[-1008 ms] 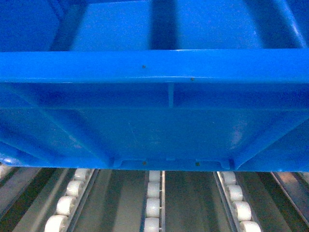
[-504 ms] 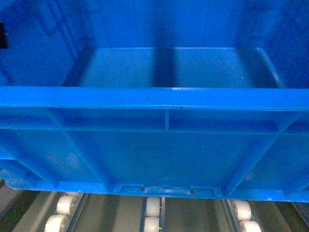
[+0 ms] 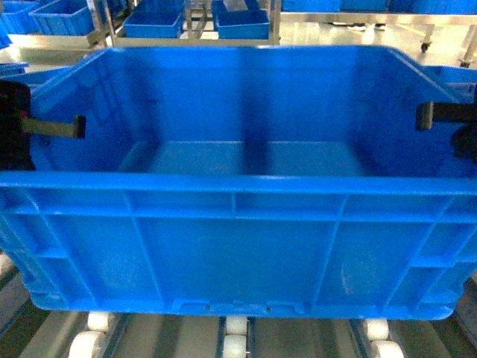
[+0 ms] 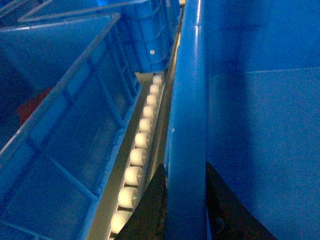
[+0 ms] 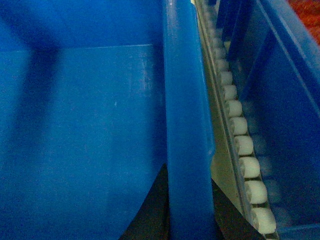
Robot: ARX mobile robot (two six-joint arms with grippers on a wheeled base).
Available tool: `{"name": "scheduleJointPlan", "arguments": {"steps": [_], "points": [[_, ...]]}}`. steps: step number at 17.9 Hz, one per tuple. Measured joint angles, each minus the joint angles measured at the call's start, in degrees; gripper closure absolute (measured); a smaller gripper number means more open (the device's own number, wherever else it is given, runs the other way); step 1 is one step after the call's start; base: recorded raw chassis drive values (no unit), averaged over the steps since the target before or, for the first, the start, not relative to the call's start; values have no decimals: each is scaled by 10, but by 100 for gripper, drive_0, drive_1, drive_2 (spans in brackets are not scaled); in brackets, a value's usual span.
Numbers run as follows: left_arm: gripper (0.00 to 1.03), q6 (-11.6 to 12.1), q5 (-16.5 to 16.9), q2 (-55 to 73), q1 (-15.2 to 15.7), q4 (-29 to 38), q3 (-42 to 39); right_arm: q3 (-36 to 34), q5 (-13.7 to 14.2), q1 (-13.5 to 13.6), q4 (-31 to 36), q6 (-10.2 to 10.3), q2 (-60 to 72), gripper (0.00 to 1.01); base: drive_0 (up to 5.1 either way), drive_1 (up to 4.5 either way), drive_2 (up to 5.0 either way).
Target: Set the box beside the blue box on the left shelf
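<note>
The box point(image 3: 238, 246) is a large open blue crate that fills the head view and is empty inside. My left gripper point(image 3: 74, 127) is shut on its left wall, and the left wrist view shows the wall point(image 4: 187, 125) pinched between the two dark fingers point(image 4: 152, 205). My right gripper point(image 3: 426, 115) is shut on the right wall point(image 5: 185, 100) the same way. The crate's bottom sits just over the white rollers point(image 3: 235, 335) of the shelf. A blue box point(image 4: 65, 105) stands close beside it on the left, across a roller track point(image 4: 140, 145).
Another blue crate point(image 5: 282, 95) stands close on the right, past a roller track point(image 5: 240, 135). Something red point(image 4: 32, 107) lies inside the left neighbour. More blue bins point(image 3: 153, 22) sit on metal racks in the background.
The crate has sunk lower in the head view. Its rim has dropped from the top of the view, so its inside and both grippers now show.
</note>
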Motion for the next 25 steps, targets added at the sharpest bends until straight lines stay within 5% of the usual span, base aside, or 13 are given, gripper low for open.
{"name": "scheduleJointPlan", "arguments": {"steps": [14, 16, 21, 22, 25], "points": [[90, -23, 24, 44, 6, -7, -4, -4, -11, 0, -9, 7, 38, 93, 0, 0, 0], [70, -47, -5, 42, -4, 30, -6, -6, -5, 8, -8, -5, 29, 80, 0, 0, 0], [21, -63, -13, -3, -2, 98, -4, -13, -10, 18, 48, -22, -38, 29, 0, 0, 0], [5, -58, -29, -35, -2, 124, -5, -22, -5, 19, 103, -22, -87, 1, 0, 0, 0], [5, -56, -31, -43, -4, 124, -5, -23, -4, 18, 98, -22, -87, 3, 0, 0, 0]]}}
